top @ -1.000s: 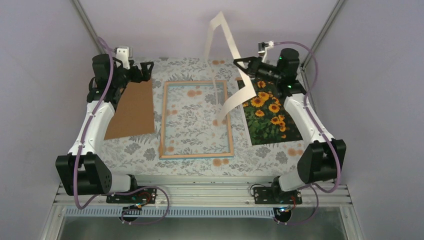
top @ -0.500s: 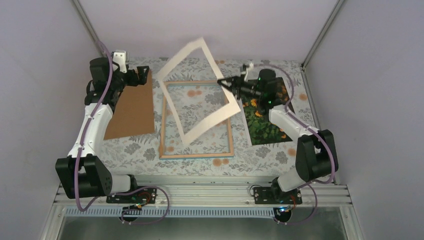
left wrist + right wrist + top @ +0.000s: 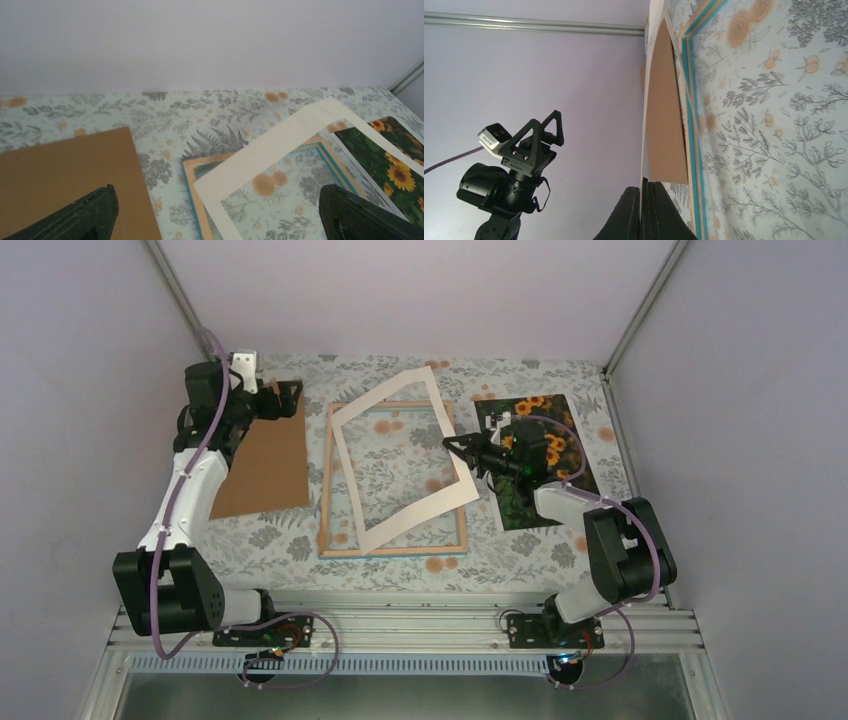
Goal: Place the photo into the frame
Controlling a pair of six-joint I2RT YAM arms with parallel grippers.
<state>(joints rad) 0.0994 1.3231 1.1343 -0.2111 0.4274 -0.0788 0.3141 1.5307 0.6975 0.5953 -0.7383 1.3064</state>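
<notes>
The right jaws, pinched shut on an edge of the white mat (image 3: 420,517), have swung it down from the air; it now slants across the frame (image 3: 325,490) at centre. The left jaws gape empty over the brown board (image 3: 265,460), upper left. The photo (image 3: 572,430) lies at right, likely next.

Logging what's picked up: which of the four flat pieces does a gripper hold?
The cream-white mat border, pinched at its right edge by the right gripper and tilted over the frame. The brown board and the flower photo lie flat on the table.
</notes>
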